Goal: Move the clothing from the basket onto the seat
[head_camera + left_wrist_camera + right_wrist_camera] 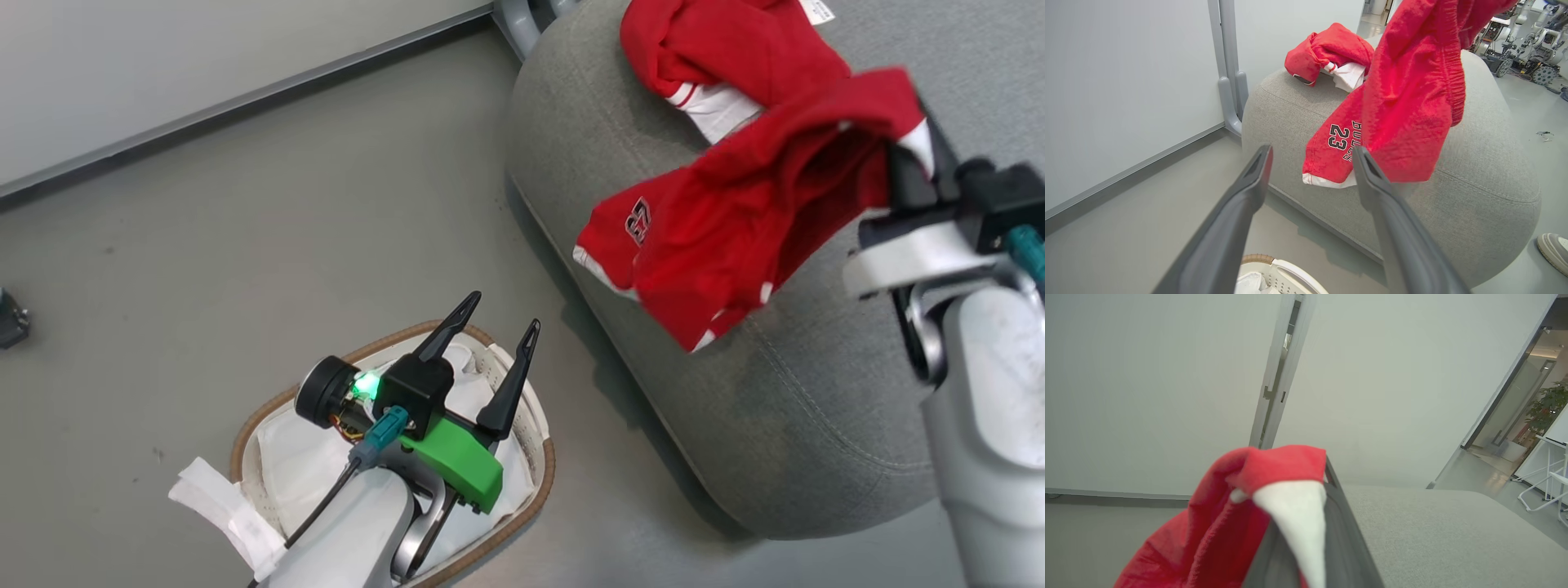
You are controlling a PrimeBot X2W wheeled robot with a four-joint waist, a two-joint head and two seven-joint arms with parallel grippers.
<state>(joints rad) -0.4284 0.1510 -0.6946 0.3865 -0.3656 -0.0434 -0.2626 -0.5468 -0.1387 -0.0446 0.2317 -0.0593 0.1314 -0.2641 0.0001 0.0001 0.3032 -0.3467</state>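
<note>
- Now, head view: we see the left gripper (505, 309) spread wide with nothing between its fingers, hovering over the basket (545, 469). The white liner (298, 457) shows no red cloth where it is visible, but the arm covers much of the inside.
- Head view: the right gripper (910, 155) is clamped on an upper fold of the printed red garment (735, 212), which hangs from it over the seat (816, 425). We cannot tell whether the lower hem touches the cushion. The other red garment (710, 49) lies crumpled on the seat's far part, cut off by the top edge.
- Head view: grey floor (245, 245), pale wall (163, 65). A small dark object (10, 318) at the left edge is too cropped to identify.
- Left wrist view: the two fingers (1249, 196) stand well apart and empty, with the basket rim just below them. The "23" print reads clearly. A shoe (1553, 249) rests on the floor beside the seat, and the distant machines (1527, 36) are too small to make out.
- Right wrist view: the fingers (1347, 547) are pressed together with red cloth and a white panel pinched between them, their tips buried in fabric. Behind them we note the seat top, the wall and a doorway with a plant (1547, 412).
</note>
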